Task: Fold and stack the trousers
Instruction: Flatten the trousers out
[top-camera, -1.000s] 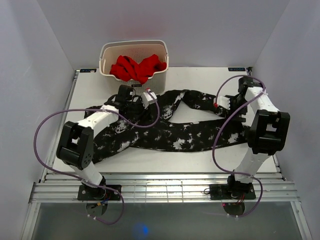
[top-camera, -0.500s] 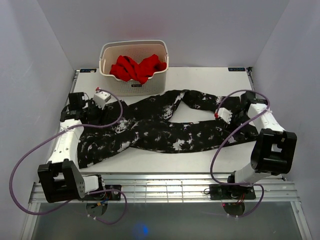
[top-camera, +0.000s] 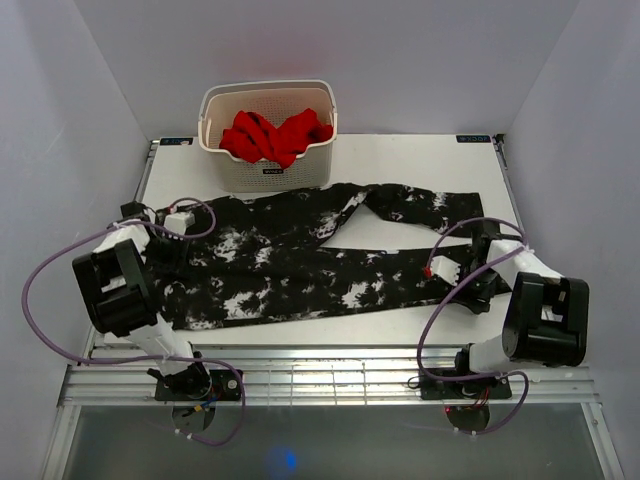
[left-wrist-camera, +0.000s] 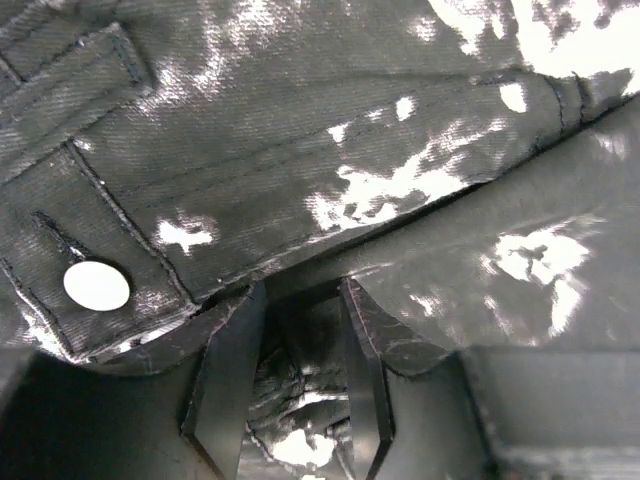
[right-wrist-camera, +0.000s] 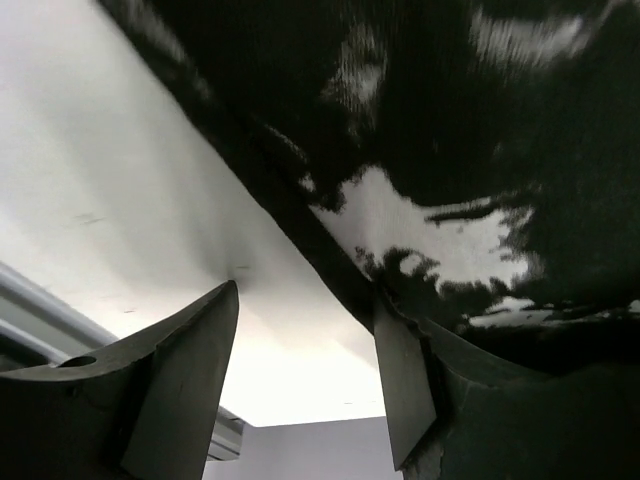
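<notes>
Long black white-speckled fabric trousers (top-camera: 300, 265) lie spread full-length across the white worktop (top-camera: 420, 160), not yet folded, so folding and stacking seem still to do. Left gripper (left-wrist-camera: 300, 295) jaws part open, at the waistband cloth. Right gripper (right-wrist-camera: 305, 300) jaws wide apart, empty, beside a leg hem.

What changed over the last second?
The left gripper swung left to the waist end of the trousers. The right gripper drew back toward the near edge, open. The trousers lie straighter and flatter. The basket and red garment are unchanged.
</notes>
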